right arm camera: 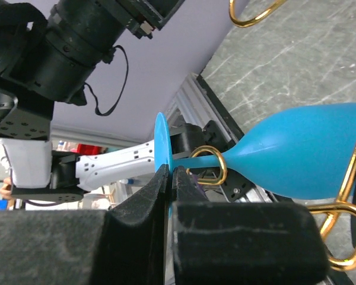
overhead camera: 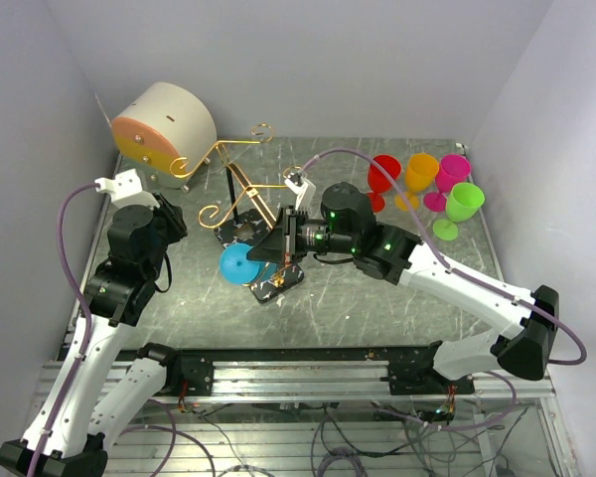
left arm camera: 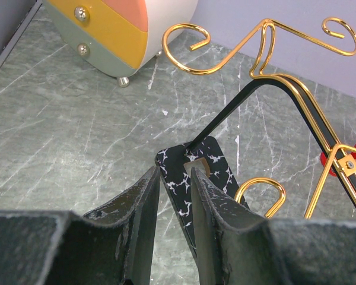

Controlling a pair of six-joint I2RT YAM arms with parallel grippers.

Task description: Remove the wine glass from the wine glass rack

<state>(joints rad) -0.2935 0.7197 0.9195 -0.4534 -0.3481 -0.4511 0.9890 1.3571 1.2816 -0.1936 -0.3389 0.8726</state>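
Observation:
The blue wine glass (overhead camera: 240, 264) hangs upside down on the wine glass rack (overhead camera: 233, 149), a gold wire stand with a black post and a black white-veined base (overhead camera: 278, 286). In the right wrist view the glass stem passes through a gold scroll loop (right arm camera: 222, 169), with the bowl (right arm camera: 302, 154) to the right. My right gripper (overhead camera: 278, 253) (right arm camera: 171, 172) is shut on the edge of the glass's flat foot (right arm camera: 161, 142). My left gripper (overhead camera: 179, 224) (left arm camera: 175, 172) hovers high over the table, left of the base, its fingers a narrow gap apart and holding nothing.
A round beige drum with an orange face (overhead camera: 164, 124) (left arm camera: 124, 29) stands at the back left, close to the rack's arms. Red (overhead camera: 382, 174), orange (overhead camera: 422, 171), pink (overhead camera: 452, 171) and green (overhead camera: 464, 202) glasses stand at the back right. Walls close three sides.

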